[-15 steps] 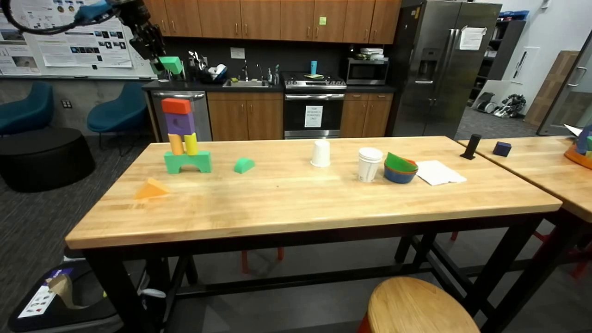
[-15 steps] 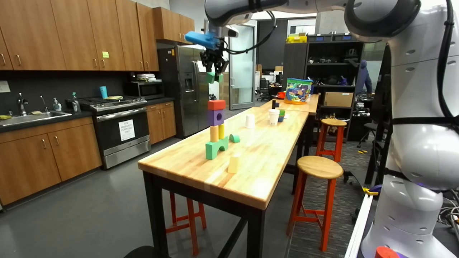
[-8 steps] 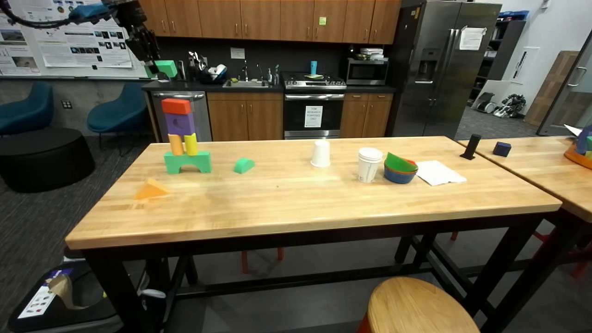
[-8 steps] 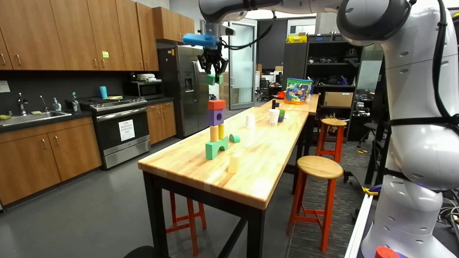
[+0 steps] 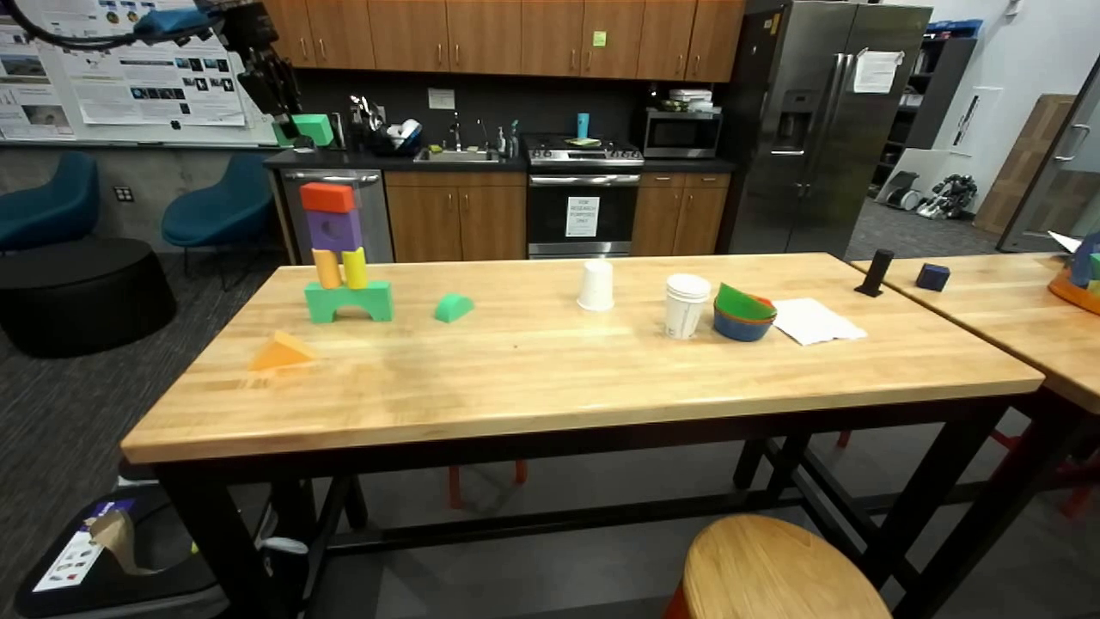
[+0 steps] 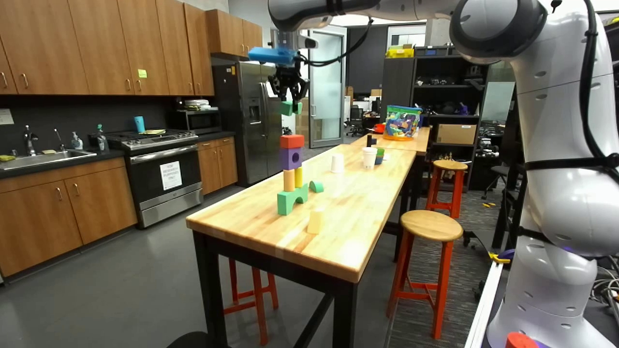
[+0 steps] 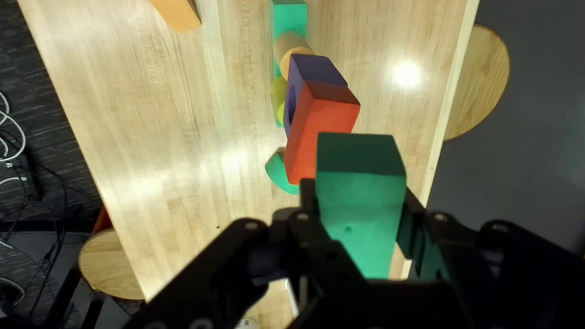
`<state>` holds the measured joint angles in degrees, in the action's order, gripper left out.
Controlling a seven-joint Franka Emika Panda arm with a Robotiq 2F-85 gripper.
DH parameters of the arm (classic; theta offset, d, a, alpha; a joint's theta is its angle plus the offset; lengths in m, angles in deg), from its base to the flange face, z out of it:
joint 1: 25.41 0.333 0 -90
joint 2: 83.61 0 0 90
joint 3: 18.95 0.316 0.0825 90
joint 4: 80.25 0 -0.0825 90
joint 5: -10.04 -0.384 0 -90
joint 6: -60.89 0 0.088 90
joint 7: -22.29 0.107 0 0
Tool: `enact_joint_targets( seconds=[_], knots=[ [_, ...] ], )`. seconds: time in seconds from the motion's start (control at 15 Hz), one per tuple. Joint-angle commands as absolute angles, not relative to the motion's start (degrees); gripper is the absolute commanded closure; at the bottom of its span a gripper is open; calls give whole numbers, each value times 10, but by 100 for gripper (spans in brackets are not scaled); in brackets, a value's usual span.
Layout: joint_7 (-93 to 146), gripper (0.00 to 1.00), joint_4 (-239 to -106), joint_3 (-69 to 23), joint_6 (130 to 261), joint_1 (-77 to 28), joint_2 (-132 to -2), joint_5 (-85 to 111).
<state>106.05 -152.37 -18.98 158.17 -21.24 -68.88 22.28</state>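
In the middle left of an exterior view, a red block lies on a purple block, carried by an orange cylinder and a yellow cylinder that stand on an arch. Above them, in the upper left, hangs the green block; the gripper grasps it, jaws pressed to both its sides. Both exterior views show a gap between green block and red block. A half-round lies just right of the arch, a wedge lower left. Further right stand an upturned cup, stacked cups and bowls, next to paper.

In the wrist view, the green block hides a corner of the red block, which in turn covers part of the half-round. The yellow cylinder is partly hidden beneath the purple block, and the gripper's base runs off the bottom. The arm is cut off along the upper right of an exterior view, where the wedge looks pale against the wood.

The right edge of the table passes behind the gripper in the wrist view, a stool beyond it. Tabletop stretches between half-round and upturned cup; floor separates the table from cupboards at left.
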Motion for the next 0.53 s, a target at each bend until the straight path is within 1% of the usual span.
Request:
enact_joint_targets(
  seconds=[0.0,0.47],
  knots=[
    [1052,84,-1508,-192,1560,-219,-682,211],
    [1032,84,-1472,-191,1539,-222,-662,215]
  ],
)
